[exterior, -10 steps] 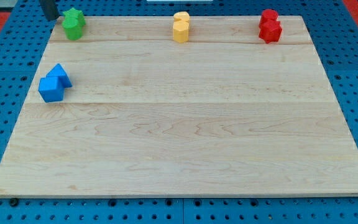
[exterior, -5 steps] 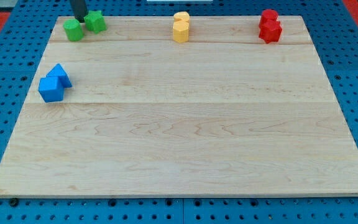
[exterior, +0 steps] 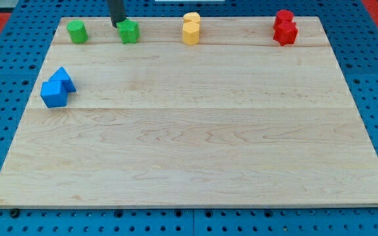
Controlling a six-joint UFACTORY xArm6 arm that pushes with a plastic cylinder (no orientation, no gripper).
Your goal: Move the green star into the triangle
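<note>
Rod end effector, my tip (exterior: 118, 25), presses the green star's (exterior: 129, 31) upper-left edge, grasping nothing.

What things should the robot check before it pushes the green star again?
1. My tip touches the green star: ok, at its upper-left side.
2. Star free of the other green block: ok, clearly apart.
3. Which block is the triangle: cannot tell; perhaps the rear one of the two blue blocks at the view's left.
4. Tip on the correct side for pushing there: not ok, it stands on the star's left.
5. Yellow blocks touching the star: ok, they stand apart.
</note>
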